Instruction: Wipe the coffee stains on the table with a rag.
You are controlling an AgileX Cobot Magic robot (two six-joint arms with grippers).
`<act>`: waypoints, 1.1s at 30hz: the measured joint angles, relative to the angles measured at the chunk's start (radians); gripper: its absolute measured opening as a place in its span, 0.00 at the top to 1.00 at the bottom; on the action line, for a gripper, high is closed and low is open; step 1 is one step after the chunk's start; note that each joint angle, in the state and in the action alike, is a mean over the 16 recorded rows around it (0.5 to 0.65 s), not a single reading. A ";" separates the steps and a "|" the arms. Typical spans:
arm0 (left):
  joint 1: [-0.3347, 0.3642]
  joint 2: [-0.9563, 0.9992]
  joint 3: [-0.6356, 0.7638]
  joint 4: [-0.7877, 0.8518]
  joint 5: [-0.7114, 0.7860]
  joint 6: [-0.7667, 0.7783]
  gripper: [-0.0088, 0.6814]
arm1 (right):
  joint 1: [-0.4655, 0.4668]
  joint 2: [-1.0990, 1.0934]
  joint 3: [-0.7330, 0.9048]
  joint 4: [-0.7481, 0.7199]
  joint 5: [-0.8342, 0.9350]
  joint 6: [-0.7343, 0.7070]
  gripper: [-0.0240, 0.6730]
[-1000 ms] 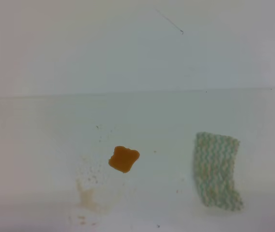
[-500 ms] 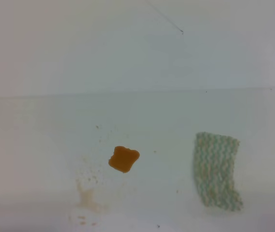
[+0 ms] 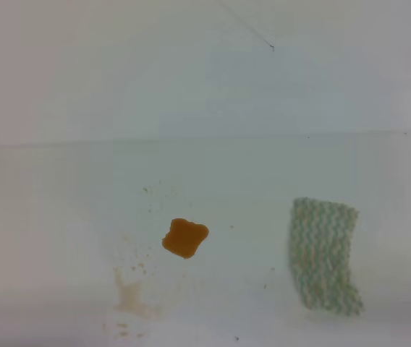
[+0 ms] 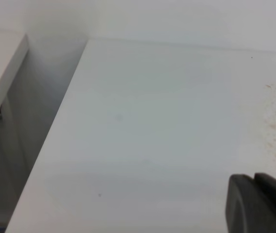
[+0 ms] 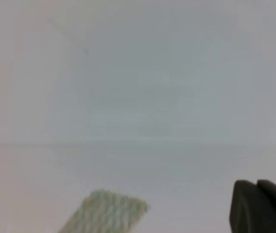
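In each wrist view only a dark corner of a tool shows at about 5 o'clock: the left tool and the right tool. Whether either is apart or together cannot be told, and neither holds anything visible. Neither tool appears in the high view.

From the right wrist, the rag lies ahead at about 7 o'clock, well apart from the tool. On the tabletop in the high view, the rag lies flat at about 4 o'clock, with the coffee stains well apart to its 9 o'clock: an orange-brown blob with tan smudges and specks below and around it.

Over the last second nothing on the tabletop has shifted. The wiping has likely not begun; picking up the rag seems the next need.
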 joint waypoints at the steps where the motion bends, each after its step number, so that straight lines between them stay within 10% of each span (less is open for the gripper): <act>1: 0.000 0.000 0.000 0.000 0.000 0.000 0.99 | 0.000 0.000 0.000 0.019 -0.029 0.006 0.97; 15: 0.000 0.000 0.000 0.000 0.000 0.000 0.99 | 0.000 0.021 -0.114 0.242 -0.368 -0.016 0.97; 33: 0.000 0.000 0.000 0.000 0.000 0.000 0.99 | 0.000 0.577 -0.626 0.327 0.137 -0.401 0.97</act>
